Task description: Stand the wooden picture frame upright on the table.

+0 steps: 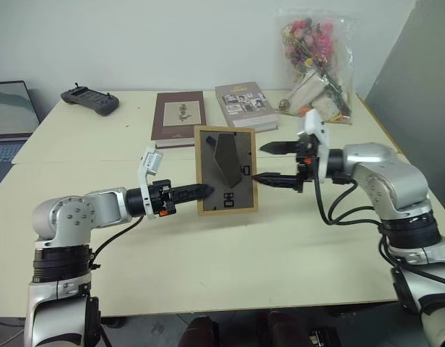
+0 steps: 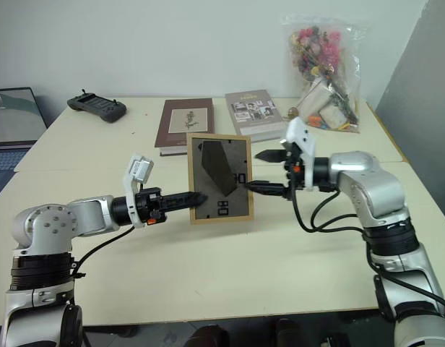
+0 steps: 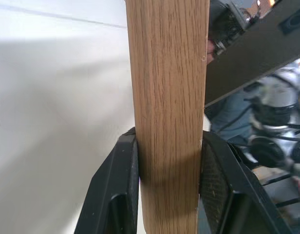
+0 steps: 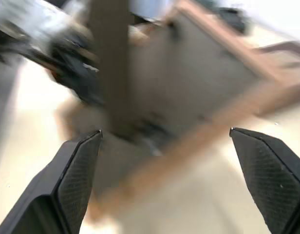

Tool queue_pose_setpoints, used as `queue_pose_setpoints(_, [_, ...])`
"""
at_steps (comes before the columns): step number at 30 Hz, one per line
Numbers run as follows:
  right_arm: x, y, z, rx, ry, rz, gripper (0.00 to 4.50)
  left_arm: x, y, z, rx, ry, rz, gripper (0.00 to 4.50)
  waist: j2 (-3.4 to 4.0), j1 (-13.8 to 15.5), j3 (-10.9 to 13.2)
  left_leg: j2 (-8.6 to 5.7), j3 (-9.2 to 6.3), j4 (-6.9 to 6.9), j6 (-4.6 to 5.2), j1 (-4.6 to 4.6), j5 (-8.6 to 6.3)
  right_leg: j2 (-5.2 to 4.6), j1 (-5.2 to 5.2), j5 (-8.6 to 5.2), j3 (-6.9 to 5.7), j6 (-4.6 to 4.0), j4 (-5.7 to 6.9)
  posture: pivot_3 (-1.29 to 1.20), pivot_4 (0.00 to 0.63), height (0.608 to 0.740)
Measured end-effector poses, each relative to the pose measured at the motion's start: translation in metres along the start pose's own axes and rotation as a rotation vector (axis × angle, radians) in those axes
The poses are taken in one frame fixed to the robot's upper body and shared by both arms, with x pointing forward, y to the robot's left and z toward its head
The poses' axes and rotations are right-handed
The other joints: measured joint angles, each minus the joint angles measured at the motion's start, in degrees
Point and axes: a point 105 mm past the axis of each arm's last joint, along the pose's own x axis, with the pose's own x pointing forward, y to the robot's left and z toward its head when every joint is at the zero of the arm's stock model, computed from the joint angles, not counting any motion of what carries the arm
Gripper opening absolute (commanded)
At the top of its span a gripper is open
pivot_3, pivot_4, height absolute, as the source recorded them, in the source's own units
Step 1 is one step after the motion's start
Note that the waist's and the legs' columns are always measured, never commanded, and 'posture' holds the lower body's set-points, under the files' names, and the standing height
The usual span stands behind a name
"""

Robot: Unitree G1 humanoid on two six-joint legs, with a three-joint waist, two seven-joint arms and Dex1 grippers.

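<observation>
Nearest you, your left gripper (image 1: 205, 191) has its fingers clamped on the left edge of the wooden picture frame (image 1: 226, 170). The frame is upright at the middle of the desk (image 1: 280, 253), dark back and stand flap facing you. Your right gripper (image 1: 271, 163) is moving fast just beside its right edge, fingers wide apart. I judge it not yet done: more than release remains, and it must end up standing.

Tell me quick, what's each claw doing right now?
Left claw: shut on the side edge of the small light-wood picture frame with the dark grey back.
Right claw: open, holding nothing, beside the frame.
</observation>
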Motion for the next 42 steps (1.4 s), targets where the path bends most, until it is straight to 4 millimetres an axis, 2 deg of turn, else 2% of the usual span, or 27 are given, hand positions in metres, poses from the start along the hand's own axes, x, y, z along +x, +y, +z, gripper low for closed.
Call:
queue_pose_setpoints(4, [-0.019,-0.02,-0.027,-0.617,0.119,-0.164,4.46,-0.005,-0.004,-0.012,-0.143,0.052,-0.048,1.31,-0.02,-0.3,0.0,0.02,0.1,-0.01,-0.23,0.07,0.13,0.01,0.0,-0.01,0.05,0.01,0.07,0.0,0.15,0.74])
queue_pose_setpoints(7, [-0.017,-0.014,-0.04,-0.945,0.084,-0.184,4.46,-0.006,-0.006,-0.012,-0.22,0.045,-0.102,1.31,-0.04,-0.5,0.0,0.06,0.14,-0.02,-0.41,0.12,0.24,0.05,-0.02,0.0,0.11,0.0,0.13,0.0,0.15,0.74])
queue_pose_setpoints(10, [-0.001,0.003,-0.036,-1.126,-0.044,-0.162,4.46,-0.003,-0.011,-0.01,-0.247,0.049,-0.138,1.31,-0.04,-0.7,0.0,0.08,0.14,-0.02,-0.66,0.12,0.38,0.1,-0.1,-0.01,0.22,-0.01,0.16,0.0,0.15,0.74])
queue_pose_setpoints(13, [0.021,0.015,-0.019,-1.233,-0.196,-0.182,4.46,0.0,-0.016,-0.012,-0.255,0.071,-0.162,1.31,-0.04,-0.8,0.0,0.08,0.13,-0.02,-0.71,0.11,0.41,0.11,-0.14,-0.02,0.24,-0.04,0.16,0.0,0.15,0.74])
queue_pose_setpoints(17, [0.036,0.021,0.0,-1.307,-0.32,-0.218,4.46,0.001,-0.022,-0.02,-0.276,0.098,-0.184,1.31,-0.04,-0.5,0.0,0.05,0.12,-0.02,-0.71,0.1,0.41,0.09,-0.13,-0.01,0.25,-0.04,0.12,0.0,0.15,0.74])
queue_pose_setpoints(21, [0.04,0.024,0.012,-1.332,-0.407,-0.219,3.72,0.003,-0.025,-0.026,-0.287,0.099,-0.182,1.31,-0.06,-0.1,0.0,0.03,0.1,-0.02,-0.7,0.09,0.4,0.06,-0.06,-0.01,0.2,-0.04,0.09,0.0,0.15,0.74])
queue_pose_setpoints(28, [0.036,0.033,0.006,-1.331,-0.446,-0.17,2.14,0.003,-0.031,-0.027,-0.294,0.065,-0.184,1.31,-0.07,-0.3,0.0,0.01,0.1,-0.03,-0.69,0.13,0.4,0.07,-0.01,-0.01,0.2,-0.05,0.11,0.0,0.15,0.74])
queue_pose_setpoints(32, [0.034,0.034,0.003,-1.341,-0.438,-0.149,1.44,0.005,-0.033,-0.028,-0.293,0.063,-0.195,1.31,-0.07,-0.3,0.0,0.01,0.11,-0.03,-0.68,0.15,0.4,0.08,0.0,-0.01,0.21,-0.05,0.12,0.0,0.15,0.74])
queue_pose_setpoints(33, [0.034,0.034,0.003,-1.342,-0.436,-0.147,1.42,0.005,-0.033,-0.029,-0.295,0.061,-0.194,2.0,-0.07,-0.3,0.0,0.01,0.11,-0.03,-0.68,0.15,0.4,0.09,0.0,-0.01,0.21,-0.05,0.11,0.0,0.15,0.74])
queue_pose_setpoints(34, [0.033,0.034,0.002,-1.343,-0.433,-0.145,1.42,0.006,-0.032,-0.029,-0.295,0.059,-0.191,2.04,-0.07,-0.3,0.0,0.01,0.1,-0.03,-0.68,0.14,0.4,0.09,0.0,-0.01,0.21,-0.05,0.12,0.0,0.15,0.74])
queue_pose_setpoints(42, [0.026,0.036,-0.007,-1.228,-0.412,-0.064,1.35,0.004,-0.02,-0.015,-0.249,-0.057,-0.088,3.57,-0.08,-0.3,0.0,0.04,0.12,-0.03,-0.66,0.15,0.39,0.08,0.05,-0.01,0.19,-0.05,0.08,0.0,0.15,0.74])
